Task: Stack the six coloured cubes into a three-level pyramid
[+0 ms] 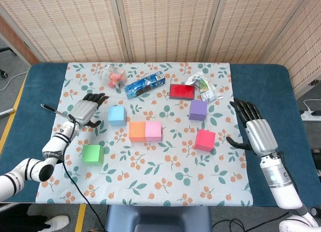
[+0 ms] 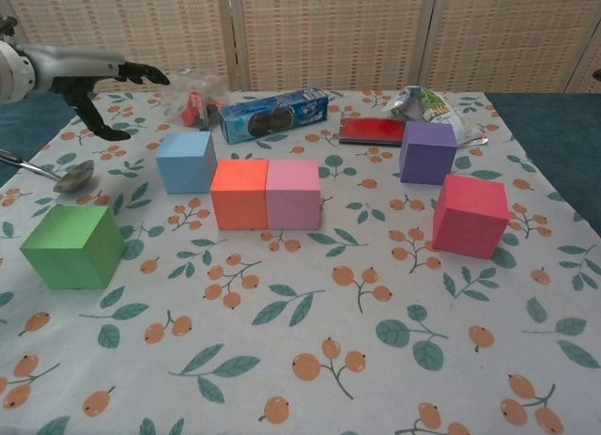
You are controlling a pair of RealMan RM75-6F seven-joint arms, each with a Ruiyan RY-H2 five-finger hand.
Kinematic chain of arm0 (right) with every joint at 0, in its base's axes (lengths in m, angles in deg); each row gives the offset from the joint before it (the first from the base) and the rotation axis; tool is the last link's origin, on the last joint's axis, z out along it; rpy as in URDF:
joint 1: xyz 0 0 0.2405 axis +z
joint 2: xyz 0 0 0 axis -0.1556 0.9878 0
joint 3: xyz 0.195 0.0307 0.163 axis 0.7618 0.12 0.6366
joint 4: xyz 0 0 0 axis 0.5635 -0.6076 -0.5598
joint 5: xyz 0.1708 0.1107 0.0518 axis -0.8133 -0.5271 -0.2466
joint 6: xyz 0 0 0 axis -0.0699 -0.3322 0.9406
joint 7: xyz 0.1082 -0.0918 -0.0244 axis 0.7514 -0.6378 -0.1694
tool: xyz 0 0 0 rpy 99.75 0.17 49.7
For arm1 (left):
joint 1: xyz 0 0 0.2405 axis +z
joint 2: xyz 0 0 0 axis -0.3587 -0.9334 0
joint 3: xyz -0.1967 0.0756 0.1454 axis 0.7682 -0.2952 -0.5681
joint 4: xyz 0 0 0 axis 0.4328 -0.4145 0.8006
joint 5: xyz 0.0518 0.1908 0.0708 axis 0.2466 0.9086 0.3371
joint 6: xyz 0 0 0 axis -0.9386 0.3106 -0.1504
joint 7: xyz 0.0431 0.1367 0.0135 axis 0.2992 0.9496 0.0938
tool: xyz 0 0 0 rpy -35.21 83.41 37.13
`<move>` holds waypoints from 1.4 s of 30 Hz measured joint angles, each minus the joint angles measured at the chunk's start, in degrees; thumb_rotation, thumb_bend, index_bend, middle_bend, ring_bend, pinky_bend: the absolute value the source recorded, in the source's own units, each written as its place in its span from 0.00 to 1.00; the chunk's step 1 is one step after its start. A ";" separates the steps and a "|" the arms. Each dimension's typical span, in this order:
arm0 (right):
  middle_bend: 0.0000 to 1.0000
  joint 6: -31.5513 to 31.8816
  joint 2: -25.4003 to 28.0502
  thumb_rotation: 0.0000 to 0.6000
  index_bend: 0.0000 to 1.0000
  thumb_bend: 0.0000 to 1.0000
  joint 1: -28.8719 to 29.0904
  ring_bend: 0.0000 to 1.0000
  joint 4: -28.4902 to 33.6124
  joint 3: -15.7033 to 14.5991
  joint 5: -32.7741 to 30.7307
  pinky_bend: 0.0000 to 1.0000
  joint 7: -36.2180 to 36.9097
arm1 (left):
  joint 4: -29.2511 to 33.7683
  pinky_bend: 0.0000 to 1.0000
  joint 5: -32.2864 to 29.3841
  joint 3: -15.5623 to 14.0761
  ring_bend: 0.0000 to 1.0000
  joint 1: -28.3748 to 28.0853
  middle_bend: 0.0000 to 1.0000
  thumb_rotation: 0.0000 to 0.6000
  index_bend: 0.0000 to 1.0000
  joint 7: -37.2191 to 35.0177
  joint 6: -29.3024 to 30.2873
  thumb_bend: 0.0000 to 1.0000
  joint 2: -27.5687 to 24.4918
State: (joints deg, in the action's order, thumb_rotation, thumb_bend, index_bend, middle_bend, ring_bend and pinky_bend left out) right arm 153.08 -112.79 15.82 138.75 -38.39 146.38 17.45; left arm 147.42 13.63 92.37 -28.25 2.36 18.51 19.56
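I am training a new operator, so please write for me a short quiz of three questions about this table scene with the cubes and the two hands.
1. True or false: the orange cube and the pink cube stand side by side, touching.
2. Which cube lies nearest the left hand? A) purple cube B) blue cube C) red cube
3. Fill in: no cube is stacked yet; the green cube stands alone near the ____ edge of the cloth.

Key: 1 true. 2 B. 3 left. Both the left hand and the right hand hold nothing.
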 measured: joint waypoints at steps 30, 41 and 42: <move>0.01 -0.23 -1.15 1.00 0.00 0.11 -4.47 0.00 -2.86 -0.63 1.48 0.00 2.51 | -16.73 0.09 -5.01 -3.07 0.11 -8.85 0.15 1.00 0.14 -9.01 -9.67 0.34 11.94; 0.01 0.34 -0.97 1.00 0.00 0.11 -5.40 0.00 -2.72 -0.26 2.65 0.00 3.46 | -16.42 0.19 -4.28 -3.97 0.31 -7.33 0.36 1.00 0.31 -8.07 -4.48 0.34 11.14; 0.01 0.32 -0.97 1.00 0.00 0.11 -5.43 0.00 -2.74 -0.26 2.78 0.00 3.58 | -15.52 0.19 -4.01 -4.08 0.31 -6.93 0.36 1.00 0.31 -8.00 -3.86 0.34 10.45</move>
State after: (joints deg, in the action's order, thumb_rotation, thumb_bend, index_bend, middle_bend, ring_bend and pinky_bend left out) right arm 153.40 -113.76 10.39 136.01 -38.65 149.17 21.03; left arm 131.90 9.62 88.29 -35.18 -5.63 14.65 30.00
